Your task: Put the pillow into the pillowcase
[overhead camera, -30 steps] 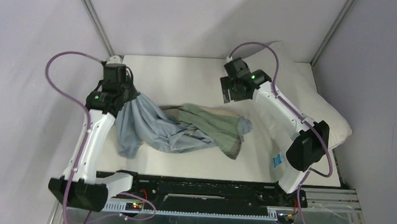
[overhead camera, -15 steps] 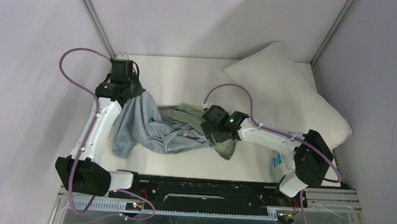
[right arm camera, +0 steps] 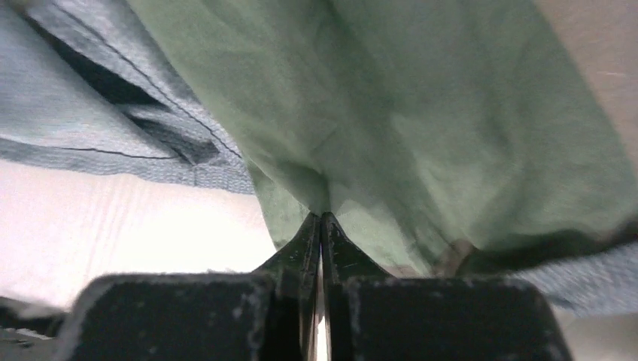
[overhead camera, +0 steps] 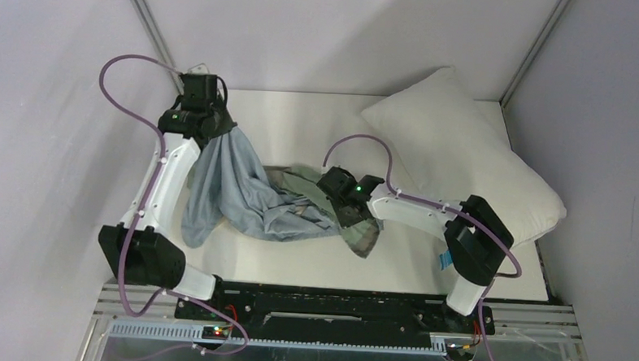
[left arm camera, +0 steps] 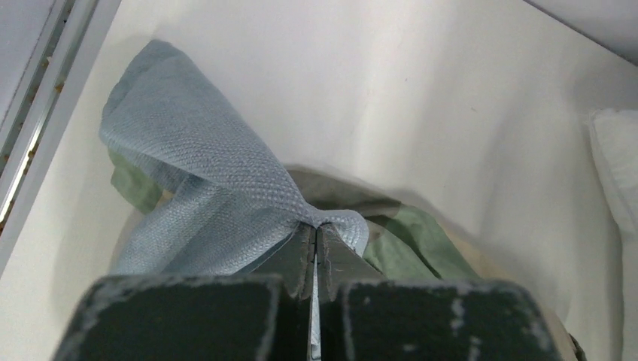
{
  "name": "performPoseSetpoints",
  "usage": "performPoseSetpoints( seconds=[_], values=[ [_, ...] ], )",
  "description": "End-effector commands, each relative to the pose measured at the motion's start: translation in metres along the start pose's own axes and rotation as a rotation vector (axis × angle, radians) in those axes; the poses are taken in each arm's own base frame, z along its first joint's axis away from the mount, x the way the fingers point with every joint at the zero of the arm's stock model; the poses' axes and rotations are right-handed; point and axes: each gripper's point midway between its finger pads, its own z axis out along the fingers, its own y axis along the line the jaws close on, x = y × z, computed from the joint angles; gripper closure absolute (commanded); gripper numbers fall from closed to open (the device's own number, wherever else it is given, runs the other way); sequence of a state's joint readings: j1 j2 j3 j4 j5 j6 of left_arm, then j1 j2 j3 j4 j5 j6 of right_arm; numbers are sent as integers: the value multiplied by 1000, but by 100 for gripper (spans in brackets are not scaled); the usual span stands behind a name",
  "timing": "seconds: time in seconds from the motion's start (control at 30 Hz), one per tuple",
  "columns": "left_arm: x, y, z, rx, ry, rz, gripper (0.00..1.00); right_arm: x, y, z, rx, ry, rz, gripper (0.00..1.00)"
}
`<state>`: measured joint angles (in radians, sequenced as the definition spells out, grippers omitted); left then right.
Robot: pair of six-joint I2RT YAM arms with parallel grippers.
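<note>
The pillowcase (overhead camera: 242, 195), limp blue-grey cloth with a green inner side, lies crumpled across the middle of the table. My left gripper (overhead camera: 214, 129) is shut on its blue end at the back left and holds it raised; in the left wrist view the cloth (left arm camera: 203, 180) bunches at the closed tips (left arm camera: 316, 226). Low over the green part near the centre, my right gripper (overhead camera: 345, 204) is shut, with green fabric (right arm camera: 421, 113) gathered into the tips (right arm camera: 321, 216). The off-white pillow (overhead camera: 464, 154) lies along the right side, apart from both grippers.
A small blue-printed tag (overhead camera: 445, 258) shows at the pillow's near end by the right arm's elbow. Grey walls and metal posts (overhead camera: 152, 35) enclose the white table (overhead camera: 302, 123). A black rail (overhead camera: 327, 299) runs along the near edge.
The right arm swung down from beside the pillow to the green cloth and shut its jaws there. The left gripper moved back a little, still holding the blue end.
</note>
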<state>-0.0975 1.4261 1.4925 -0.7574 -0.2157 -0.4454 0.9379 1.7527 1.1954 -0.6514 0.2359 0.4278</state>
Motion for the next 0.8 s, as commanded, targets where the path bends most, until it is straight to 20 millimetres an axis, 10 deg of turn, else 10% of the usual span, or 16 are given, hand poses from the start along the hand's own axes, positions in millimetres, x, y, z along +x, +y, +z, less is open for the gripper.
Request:
performPoseSetpoints(
  seconds=[0.0,0.23,0.57,0.77],
  values=[
    [-28,-7,6,-2,-57,-18,100,-64,-6,-63,-16,-178,38,100],
    [3,-1,14,5,4,14,95,-125,-66,-100,-12,-279,174,100],
    [79,-10,-24,105,48,152,33,-207,-157,-25,29,-220,418,100],
    [136,-51,-36,253,128,232,24,-226,-174,-60,64,-285,427,38]
  ],
)
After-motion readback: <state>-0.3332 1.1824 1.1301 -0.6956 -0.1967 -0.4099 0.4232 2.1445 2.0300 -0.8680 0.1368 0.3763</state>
